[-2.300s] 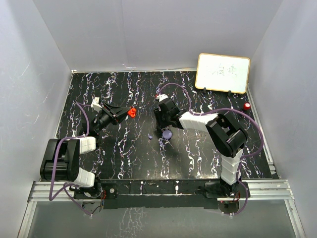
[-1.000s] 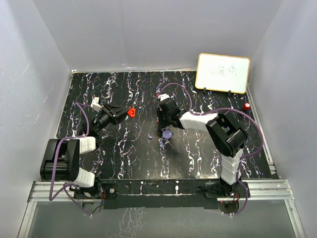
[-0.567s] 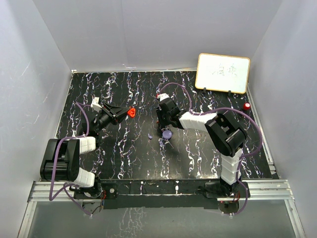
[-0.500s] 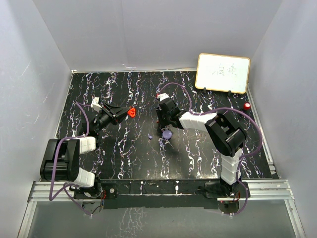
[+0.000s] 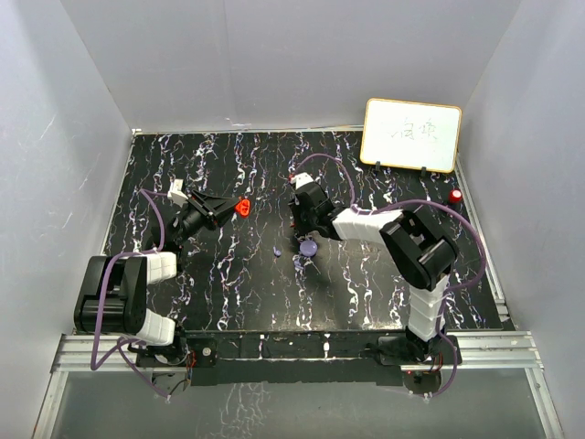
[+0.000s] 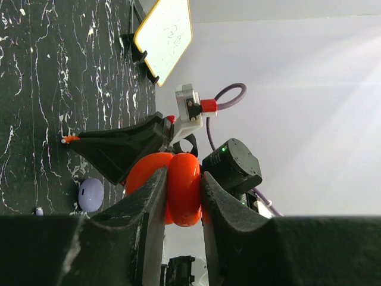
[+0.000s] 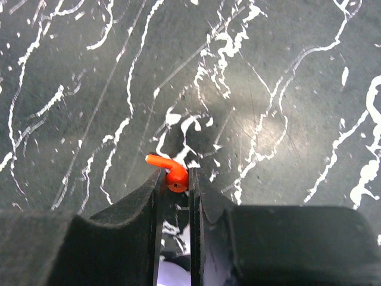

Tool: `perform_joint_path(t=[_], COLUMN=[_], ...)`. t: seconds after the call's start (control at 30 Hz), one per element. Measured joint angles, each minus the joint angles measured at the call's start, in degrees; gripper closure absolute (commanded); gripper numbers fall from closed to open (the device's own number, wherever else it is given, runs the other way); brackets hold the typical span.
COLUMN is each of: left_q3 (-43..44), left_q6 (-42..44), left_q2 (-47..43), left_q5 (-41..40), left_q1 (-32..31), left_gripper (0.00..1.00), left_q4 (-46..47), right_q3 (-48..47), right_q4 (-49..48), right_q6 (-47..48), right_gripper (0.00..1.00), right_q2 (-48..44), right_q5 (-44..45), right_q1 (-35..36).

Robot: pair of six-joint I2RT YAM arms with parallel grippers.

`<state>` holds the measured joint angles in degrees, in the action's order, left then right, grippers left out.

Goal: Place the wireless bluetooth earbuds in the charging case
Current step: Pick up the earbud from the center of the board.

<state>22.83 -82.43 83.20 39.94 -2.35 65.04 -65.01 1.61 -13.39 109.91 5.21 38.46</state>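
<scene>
My left gripper (image 5: 239, 207) is shut on the open red charging case (image 5: 243, 207), held above the table; in the left wrist view the case (image 6: 183, 187) sits between my fingers. My right gripper (image 5: 300, 230) points down at the table and is shut on the red earbud (image 7: 175, 177), whose stem sticks out to the left just above the surface. It also shows in the left wrist view (image 6: 70, 139). The purple case (image 5: 309, 246) lies just in front of the right gripper. The tiny purple earbud (image 5: 277, 251) lies to the left of that case.
A small whiteboard (image 5: 411, 134) stands at the back right with a red button (image 5: 454, 196) in front of it. The black marbled table (image 5: 228, 293) is walled in by grey panels on three sides.
The right wrist has shifted very slightly, behind the purple case. The left arm and the red case have not moved.
</scene>
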Motion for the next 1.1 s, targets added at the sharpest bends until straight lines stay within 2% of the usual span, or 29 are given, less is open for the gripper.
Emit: perform_joint_path(t=[0.27, 0.53, 1.1], left_q3=[0.02, 3.3, 11.37], left_q6=[0.48, 2.58, 8.57], left_q2=[0.0, 0.0, 0.26], left_q5=[-0.04, -0.42, -4.37], left_q1=[0.0, -1.07, -10.4], left_gripper=[1.0, 1.0, 1.0], left_q4=[-1.16, -7.15, -20.2], right_q3=[7.41, 7.69, 7.72], right_q4=[-3.63, -7.72, -7.96], right_q6=[5.22, 11.47, 29.27], right_gripper=[0.91, 0.91, 0.92], right_q2=[-9.55, -18.56, -25.46], right_q5=[1.55, 4.9, 18.51], right_q1=[0.0, 1.05, 14.71])
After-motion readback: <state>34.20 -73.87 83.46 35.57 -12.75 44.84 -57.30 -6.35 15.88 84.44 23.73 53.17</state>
